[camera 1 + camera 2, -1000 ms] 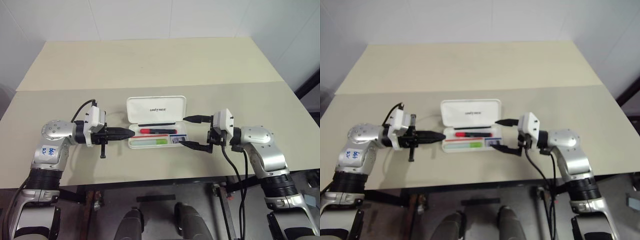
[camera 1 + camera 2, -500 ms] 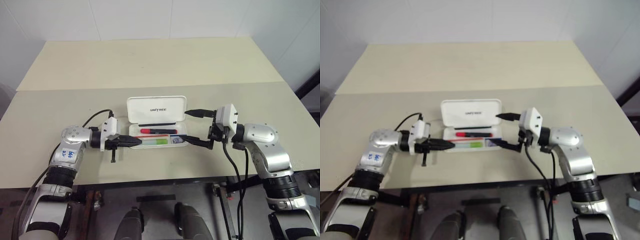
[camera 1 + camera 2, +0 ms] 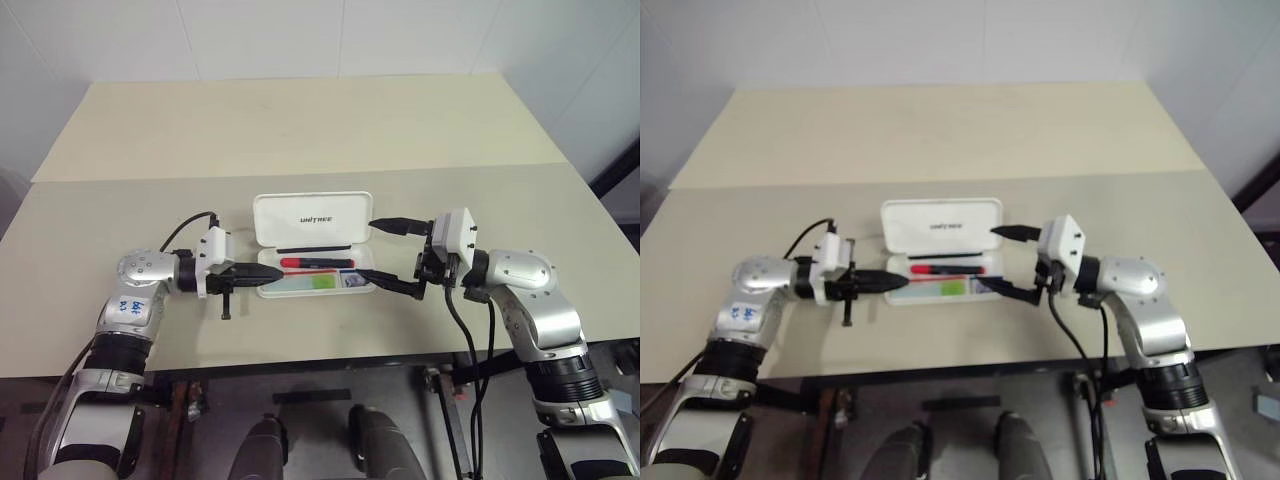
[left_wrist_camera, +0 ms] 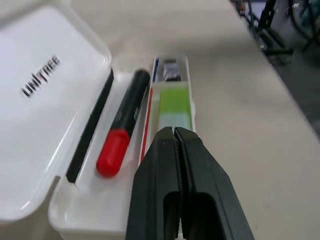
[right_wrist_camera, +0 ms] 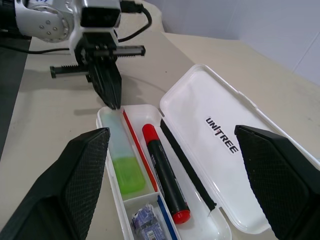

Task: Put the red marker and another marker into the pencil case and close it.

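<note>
Within the last second the left gripper [image 3: 268, 278], fingers pressed together and holding nothing, had moved in over the left end of the case [image 3: 312, 215], while the right gripper [image 3: 384, 254] waited wide open at the other end. One red marker [image 3: 316, 262] and one green marker [image 3: 322, 283] lay inside the one open case, so I judged that only closing remained.
</note>
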### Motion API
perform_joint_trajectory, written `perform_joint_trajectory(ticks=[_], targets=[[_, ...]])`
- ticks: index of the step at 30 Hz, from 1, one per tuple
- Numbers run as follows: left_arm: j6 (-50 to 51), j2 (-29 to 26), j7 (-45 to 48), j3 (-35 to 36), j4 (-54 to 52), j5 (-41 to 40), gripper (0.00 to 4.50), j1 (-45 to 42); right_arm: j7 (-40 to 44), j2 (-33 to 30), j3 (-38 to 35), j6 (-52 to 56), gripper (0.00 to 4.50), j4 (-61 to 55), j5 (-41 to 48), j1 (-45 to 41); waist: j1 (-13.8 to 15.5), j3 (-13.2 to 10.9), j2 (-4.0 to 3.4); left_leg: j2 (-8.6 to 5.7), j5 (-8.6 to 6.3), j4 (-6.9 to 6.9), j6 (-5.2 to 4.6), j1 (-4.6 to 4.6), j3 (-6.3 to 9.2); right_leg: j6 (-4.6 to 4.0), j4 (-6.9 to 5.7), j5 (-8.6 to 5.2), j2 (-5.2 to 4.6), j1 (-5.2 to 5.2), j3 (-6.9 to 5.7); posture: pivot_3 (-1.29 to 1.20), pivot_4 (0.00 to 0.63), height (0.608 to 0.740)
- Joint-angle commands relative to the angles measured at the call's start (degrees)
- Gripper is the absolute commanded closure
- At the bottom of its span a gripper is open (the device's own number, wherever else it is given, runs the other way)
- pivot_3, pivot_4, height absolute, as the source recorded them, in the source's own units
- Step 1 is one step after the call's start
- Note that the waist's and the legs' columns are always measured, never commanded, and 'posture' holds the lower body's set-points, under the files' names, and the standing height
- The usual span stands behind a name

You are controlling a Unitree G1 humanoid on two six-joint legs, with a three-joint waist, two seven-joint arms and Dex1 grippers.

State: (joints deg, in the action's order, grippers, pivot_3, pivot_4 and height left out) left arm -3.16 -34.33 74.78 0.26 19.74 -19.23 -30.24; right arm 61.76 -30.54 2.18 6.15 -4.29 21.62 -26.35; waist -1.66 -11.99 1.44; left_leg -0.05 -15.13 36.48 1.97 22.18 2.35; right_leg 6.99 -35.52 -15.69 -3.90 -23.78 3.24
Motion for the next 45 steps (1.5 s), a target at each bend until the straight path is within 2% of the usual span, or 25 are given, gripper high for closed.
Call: perform_joint_trajectory(ticks=[1,5,8,14,19,26,32,38,45], targets=[[1.7,-2.0,-1.3,4.4,-4.3,-3.2,4.46,2.5,-0.2,0.7,-0.3,-0.6,0.26,-1.6,1.1,-0.3,0.0,0.0,0.0,0.01,0.0,0.0,0.0,0.0,0.01,0.0,0.0,0.0,0.01,0.0,0.0,0.0,0.15,0.74],[2.9,-2.8,-4.8,6.9,-4.6,-3.1,4.46,4.4,0.1,1.0,-0.2,-0.7,0.26,-1.1,1.0,-0.5,0.1,0.0,0.0,-0.01,0.0,0.02,0.0,-0.01,0.02,0.0,-0.01,0.0,-0.03,0.01,-0.01,0.0,0.15,0.74],[2.0,-2.9,-14.0,9.2,1.7,1.1,4.46,3.0,0.2,1.3,0.0,-0.9,0.26,-0.6,0.9,-1.0,0.1,0.0,0.0,-0.03,0.0,0.03,0.0,-0.01,0.04,0.0,-0.01,0.0,-0.05,0.02,-0.02,0.0,0.15,0.74],[0.5,-1.8,-21.5,8.5,8.6,5.2,4.46,-1.6,0.5,1.5,0.1,-1.0,0.26,-0.2,0.8,-1.3,0.2,0.0,0.02,-0.05,0.01,0.03,0.0,0.01,0.06,0.01,0.02,0.01,-0.05,0.02,-0.07,0.0,0.15,0.74],[-1.4,1.3,-25.1,6.9,15.7,7.7,4.46,-7.5,0.3,1.5,0.1,-0.8,0.26,-0.5,0.7,-1.4,0.4,0.0,0.03,-0.11,0.01,0.04,0.0,0.02,0.06,0.04,0.01,0.02,-0.08,0.03,-0.08,0.0,0.15,0.74],[-4.0,5.5,-23.4,5.0,22.0,8.1,4.46,-13.1,-0.2,1.4,-0.1,-0.4,0.26,-1.5,0.9,-0.6,0.2,0.0,0.03,-0.09,0.01,0.04,0.0,0.02,0.03,0.05,0.01,0.03,-0.05,0.02,-0.08,0.0,0.15,0.74],[-6.4,6.7,-19.1,5.7,23.7,6.6,4.46,-13.2,-0.9,1.8,0.0,-0.2,0.26,-2.4,1.0,-0.1,0.1,0.0,0.03,-0.08,0.01,0.05,0.0,0.03,0.01,0.06,0.0,0.03,-0.03,0.02,-0.06,0.0,0.15,0.74],[-9.7,5.9,-14.6,6.8,23.5,5.4,4.46,-12.5,-1.3,1.8,0.0,0.1,0.26,-3.0,1.2,0.2,0.2,0.0,0.03,-0.1,0.01,0.05,0.0,0.03,0.01,0.06,0.01,0.03,-0.06,0.02,-0.06,0.0,0.15,0.74],[-16.7,3.5,-8.8,3.8,24.4,8.8,4.46,-12.0,-1.6,1.7,-0.2,0.6,0.26,-3.8,1.6,0.4,0.2,0.0,0.03,-0.1,0.01,0.05,0.0,0.03,0.01,0.06,0.02,0.03,-0.06,0.02,-0.06,0.0,0.15,0.74]])
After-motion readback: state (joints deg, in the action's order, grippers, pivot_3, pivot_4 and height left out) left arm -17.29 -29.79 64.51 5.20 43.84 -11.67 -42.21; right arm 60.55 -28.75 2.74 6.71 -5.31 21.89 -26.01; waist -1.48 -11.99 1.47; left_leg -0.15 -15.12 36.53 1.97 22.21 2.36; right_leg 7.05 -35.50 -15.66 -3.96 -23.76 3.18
